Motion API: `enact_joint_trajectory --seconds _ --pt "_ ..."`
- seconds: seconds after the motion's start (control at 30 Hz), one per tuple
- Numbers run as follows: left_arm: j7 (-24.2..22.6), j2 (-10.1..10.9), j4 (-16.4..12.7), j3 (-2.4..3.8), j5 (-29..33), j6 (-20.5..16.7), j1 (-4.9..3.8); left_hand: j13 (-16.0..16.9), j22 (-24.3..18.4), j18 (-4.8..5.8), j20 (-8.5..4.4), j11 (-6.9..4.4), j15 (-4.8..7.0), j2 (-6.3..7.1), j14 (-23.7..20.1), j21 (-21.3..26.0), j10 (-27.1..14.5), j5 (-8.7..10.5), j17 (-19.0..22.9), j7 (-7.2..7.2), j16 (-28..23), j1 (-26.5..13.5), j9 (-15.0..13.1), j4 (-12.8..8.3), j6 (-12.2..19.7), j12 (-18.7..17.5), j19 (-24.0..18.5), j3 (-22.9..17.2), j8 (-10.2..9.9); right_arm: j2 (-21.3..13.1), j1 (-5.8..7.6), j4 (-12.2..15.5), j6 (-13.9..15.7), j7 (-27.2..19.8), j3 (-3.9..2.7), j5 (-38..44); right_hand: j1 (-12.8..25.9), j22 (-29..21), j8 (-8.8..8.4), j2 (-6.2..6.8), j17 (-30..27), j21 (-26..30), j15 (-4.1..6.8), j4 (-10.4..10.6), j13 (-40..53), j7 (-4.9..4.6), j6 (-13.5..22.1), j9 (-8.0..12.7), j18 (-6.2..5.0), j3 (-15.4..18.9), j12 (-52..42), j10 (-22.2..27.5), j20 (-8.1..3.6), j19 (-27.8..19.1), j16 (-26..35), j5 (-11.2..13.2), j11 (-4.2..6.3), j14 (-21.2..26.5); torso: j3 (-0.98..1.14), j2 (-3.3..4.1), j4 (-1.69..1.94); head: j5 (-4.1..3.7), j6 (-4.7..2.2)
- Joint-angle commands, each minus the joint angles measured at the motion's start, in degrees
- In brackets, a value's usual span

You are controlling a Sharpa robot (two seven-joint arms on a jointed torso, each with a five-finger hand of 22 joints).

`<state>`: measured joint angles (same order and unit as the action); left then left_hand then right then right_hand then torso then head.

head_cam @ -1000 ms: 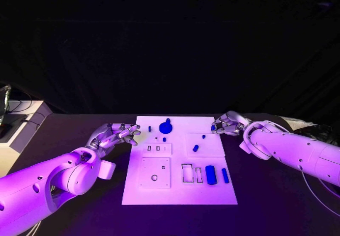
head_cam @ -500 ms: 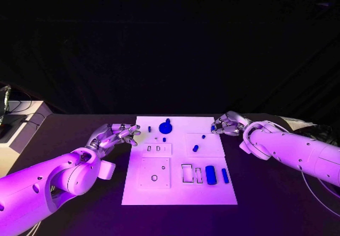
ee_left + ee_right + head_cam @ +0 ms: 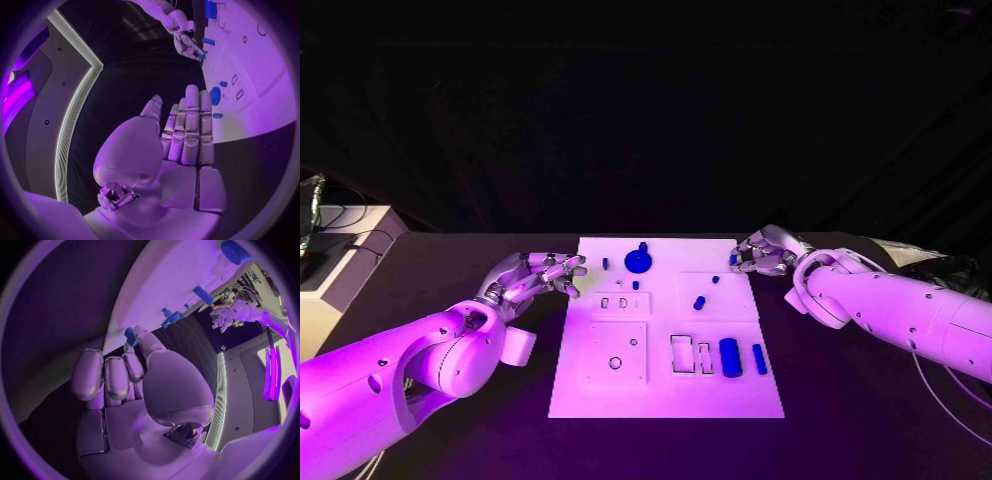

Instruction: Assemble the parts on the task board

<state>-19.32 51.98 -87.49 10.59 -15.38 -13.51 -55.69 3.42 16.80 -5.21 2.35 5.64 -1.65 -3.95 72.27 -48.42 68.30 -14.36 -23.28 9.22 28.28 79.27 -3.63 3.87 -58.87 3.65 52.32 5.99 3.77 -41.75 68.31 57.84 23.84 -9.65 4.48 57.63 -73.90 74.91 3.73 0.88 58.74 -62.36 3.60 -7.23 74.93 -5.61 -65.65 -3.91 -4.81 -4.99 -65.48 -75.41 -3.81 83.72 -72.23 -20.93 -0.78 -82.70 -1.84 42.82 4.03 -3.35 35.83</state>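
Observation:
The white task board (image 3: 668, 390) lies in the middle of the black table. On it are a round blue part (image 3: 639, 260), a blue cylinder (image 3: 730, 356), a blue bar (image 3: 759, 358) and several small blue pieces. My right hand (image 3: 764, 252) hovers at the board's far right corner and pinches a small blue part (image 3: 129, 335) between thumb and fingertip; the part also shows blue at the fingertips in the head view (image 3: 734, 260). My left hand (image 3: 538, 273) is beside the board's left edge, holding nothing; its fingers (image 3: 187, 130) are stretched out side by side.
The board has a square inset plate (image 3: 615, 352) with holes and rectangular slots (image 3: 682, 352) near its front. A pale cabinet with cables (image 3: 329, 260) stands at the table's left end. Bare black table lies on both sides of the board.

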Motion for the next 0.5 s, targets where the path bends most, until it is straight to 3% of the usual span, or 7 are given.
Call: enact_joint_trajectory --seconds 0.03,0.27,0.5 --pt "-0.4 0.0 0.0 0.05 0.0 0.8 0.03 0.1 -0.1 -0.48 -0.25 0.08 0.02 0.11 -0.1 -0.4 0.0 0.20 -0.1 0.02 -0.2 0.2 0.0 -0.2 0.1 -0.2 -0.1 0.0 -0.1 -0.4 0.48 1.9 4.6 2.5 -0.05 -0.9 0.0 8.6 0.02 -1.17 0.0 0.2 -0.04 0.5 1.7 -0.71 0.3 0.0 -0.22 0.0 0.3 0.2 -0.51 3.9 0.3 -0.4 0.21 0.0 -0.08 -0.12 -0.09 0.07 -0.06" --pt "-0.4 0.0 0.0 0.05 0.0 0.8 0.03 0.1 -0.1 -0.48 -0.25 0.08 0.02 0.11 -0.1 -0.4 0.0 0.20 -0.1 0.02 -0.2 0.2 0.0 -0.2 0.1 -0.2 -0.1 0.0 -0.1 -1.5 2.00 7.1 7.1 6.2 -0.16 0.0 -0.2 8.5 0.03 -1.16 0.1 0.4 -0.13 0.5 1.7 -0.84 0.6 0.0 -0.29 -0.1 0.4 0.3 -0.41 4.0 0.3 -0.5 0.14 0.0 -0.19 -0.18 -0.24 0.10 -0.41" --pt "-0.4 -0.1 0.1 0.05 0.0 0.8 0.03 0.1 -0.1 -0.48 -0.25 0.08 0.02 0.11 -0.1 -0.4 0.0 0.20 -0.1 0.02 -0.2 0.2 0.0 -0.2 0.1 -0.2 -0.1 0.0 -0.1 -1.0 2.84 13.9 8.2 12.0 -0.16 3.3 -0.1 8.5 0.02 -1.33 0.1 0.6 -0.22 0.5 1.7 -0.98 1.0 0.0 -0.38 -0.3 0.6 0.3 -0.31 4.0 0.3 -0.4 0.05 0.0 -0.62 -0.46 -0.34 0.47 -0.30"
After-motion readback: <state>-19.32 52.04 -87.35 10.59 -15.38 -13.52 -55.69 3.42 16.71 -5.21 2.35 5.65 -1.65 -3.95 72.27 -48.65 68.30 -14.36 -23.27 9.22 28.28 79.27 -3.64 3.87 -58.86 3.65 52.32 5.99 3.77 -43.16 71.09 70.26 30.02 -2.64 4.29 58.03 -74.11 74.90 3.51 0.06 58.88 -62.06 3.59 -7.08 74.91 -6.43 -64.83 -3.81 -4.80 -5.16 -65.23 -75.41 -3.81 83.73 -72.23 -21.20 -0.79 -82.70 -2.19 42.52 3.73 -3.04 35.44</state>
